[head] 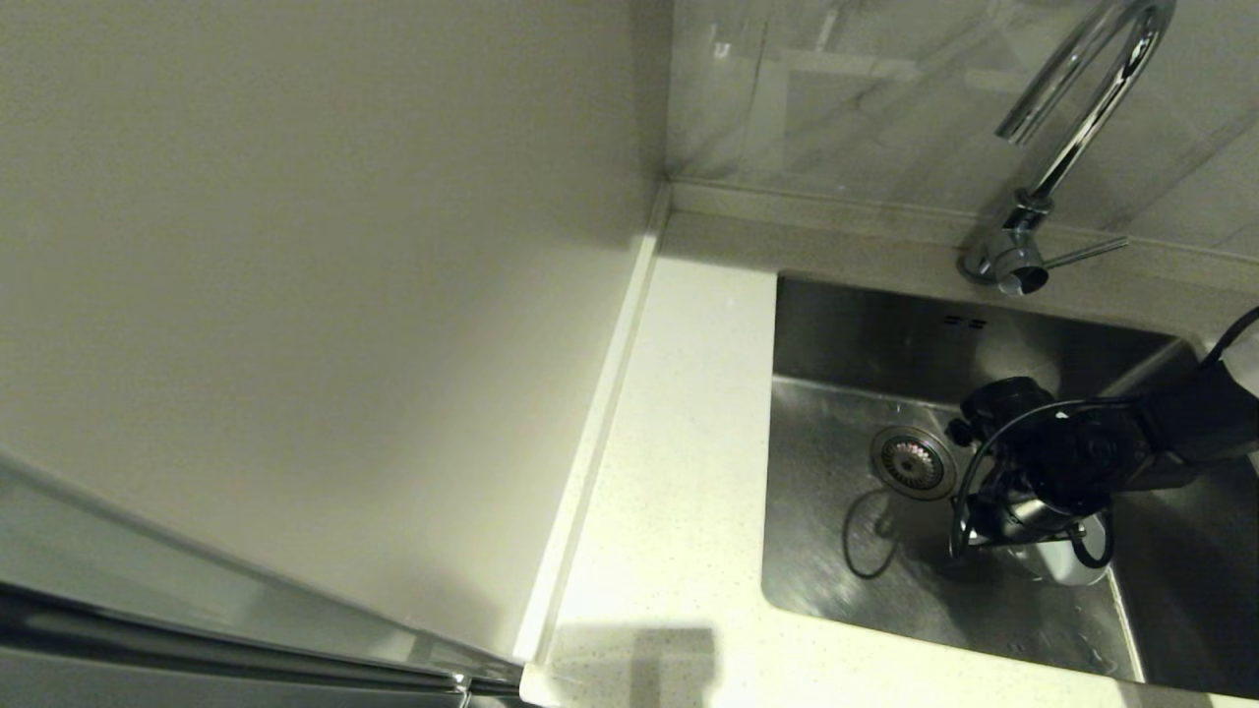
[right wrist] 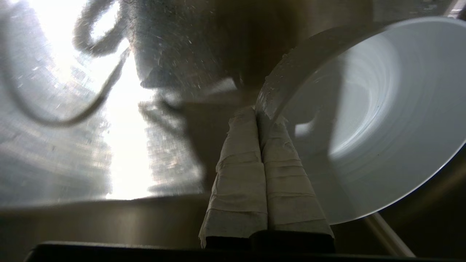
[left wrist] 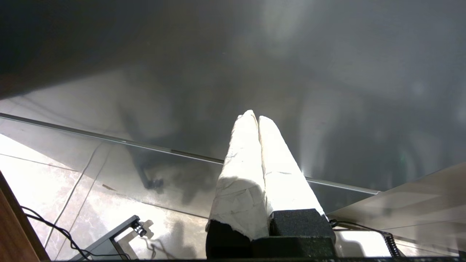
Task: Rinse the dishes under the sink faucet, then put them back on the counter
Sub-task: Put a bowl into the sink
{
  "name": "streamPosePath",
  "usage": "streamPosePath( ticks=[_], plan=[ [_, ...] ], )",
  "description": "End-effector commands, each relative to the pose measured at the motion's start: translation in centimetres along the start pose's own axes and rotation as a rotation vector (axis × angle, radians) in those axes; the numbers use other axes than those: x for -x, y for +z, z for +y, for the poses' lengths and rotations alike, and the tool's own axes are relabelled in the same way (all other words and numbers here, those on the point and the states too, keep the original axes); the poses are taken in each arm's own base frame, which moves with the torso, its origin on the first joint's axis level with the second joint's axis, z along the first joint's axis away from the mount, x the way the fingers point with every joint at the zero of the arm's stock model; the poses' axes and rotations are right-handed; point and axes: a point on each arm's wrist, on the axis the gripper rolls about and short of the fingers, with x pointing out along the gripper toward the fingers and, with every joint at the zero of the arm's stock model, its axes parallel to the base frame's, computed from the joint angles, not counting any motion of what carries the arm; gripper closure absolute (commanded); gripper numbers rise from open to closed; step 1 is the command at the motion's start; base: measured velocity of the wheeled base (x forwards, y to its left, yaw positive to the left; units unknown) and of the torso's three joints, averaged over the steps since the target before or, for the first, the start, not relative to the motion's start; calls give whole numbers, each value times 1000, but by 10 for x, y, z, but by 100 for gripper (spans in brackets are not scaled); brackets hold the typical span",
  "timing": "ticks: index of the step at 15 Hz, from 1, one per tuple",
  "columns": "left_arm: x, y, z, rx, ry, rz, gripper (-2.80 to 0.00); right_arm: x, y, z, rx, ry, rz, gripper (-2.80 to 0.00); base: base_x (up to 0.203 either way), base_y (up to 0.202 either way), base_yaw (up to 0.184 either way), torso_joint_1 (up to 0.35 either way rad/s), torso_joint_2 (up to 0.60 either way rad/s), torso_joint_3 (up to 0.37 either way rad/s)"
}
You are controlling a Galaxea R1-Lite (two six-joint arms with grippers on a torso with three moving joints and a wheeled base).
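Note:
Low inside the sink [head: 826,531], my right gripper [right wrist: 259,115] is shut on the rim of one of the dishes, a small round bowl [right wrist: 382,127]. The bowl is pale bluish-white inside with a greyish outer wall, and it is tilted on edge. In the head view the right gripper [head: 1023,521] is mostly hidden under its black wrist, and the bowl [head: 1067,568] shows just below it. The faucet [head: 1072,128] arches above the sink's back edge, and no water is visible. The counter [head: 679,472] lies to the sink's left. My left gripper [left wrist: 255,116] is shut, empty and parked away from the sink.
The round drain strainer [head: 913,462] sits left of the bowl. The faucet's thin lever [head: 1082,254] sticks out to the right. Two overflow slots [head: 964,322] mark the back wall. A cream wall panel [head: 295,295] borders the counter on the left.

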Motion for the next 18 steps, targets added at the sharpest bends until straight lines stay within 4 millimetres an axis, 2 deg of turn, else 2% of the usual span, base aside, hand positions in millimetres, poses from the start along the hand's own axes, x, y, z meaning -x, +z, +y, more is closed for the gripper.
streamPosePath(
  ticks=[1, 7, 8, 11, 14, 16, 18],
  plan=[
    [0, 0, 0, 1, 0, -3, 0, -22, -2, 7, 13, -5, 44, 0, 0, 0, 0, 0, 0, 0],
    [0, 0, 0, 1, 1, -4, 0, -39, 11, 14, -22, -20, 25, 0, 0, 0, 0, 0, 0, 0],
    [0, 0, 0, 1, 1, -4, 0, -40, 13, 14, -24, -23, 21, -280, 0, 0, 0, 0, 0, 0],
    [0, 0, 0, 1, 1, -3, 0, -38, 16, 14, -31, -25, 9, -280, 0, 0, 0, 0, 0, 0],
    [0, 0, 0, 0, 1, -5, 0, -19, 20, 7, -45, -30, -30, -280, 0, 0, 0, 0, 0, 0],
    [0, 0, 0, 1, 0, -3, 0, 17, 26, -4, -102, -30, -99, -280, 0, 0, 0, 0, 0, 0],
    [0, 0, 0, 1, 0, -4, 0, 80, 25, -23, -185, -30, -186, -280, 0, 0, 0, 0, 0, 0]
  ],
)
